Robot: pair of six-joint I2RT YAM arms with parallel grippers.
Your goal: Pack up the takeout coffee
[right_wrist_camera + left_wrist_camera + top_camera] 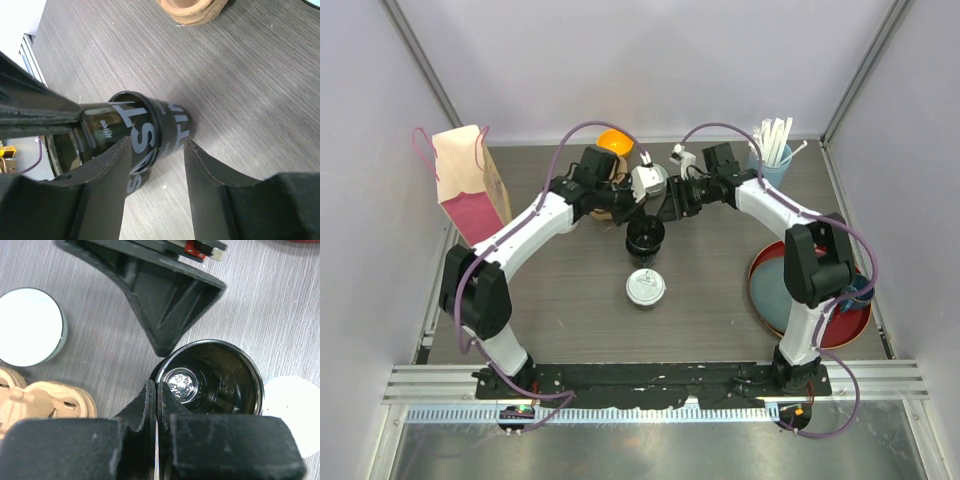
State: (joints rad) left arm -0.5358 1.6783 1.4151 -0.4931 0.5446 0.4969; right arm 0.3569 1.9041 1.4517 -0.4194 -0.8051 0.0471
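An open black takeout coffee cup stands lidless at the table's middle. My left gripper is shut on its rim, one finger inside the cup and one outside. My right gripper is open, its fingertips just short of the cup's lettered lower part. In the top view both grippers meet above the cup, left and right. A second cup with a white lid stands just nearer. Another white lid shows in the left wrist view.
A pink and tan paper bag stands at the back left. A cardboard cup carrier lies beside the open cup. A light-blue tumbler of white straws is at the back right, a red plate at the right edge.
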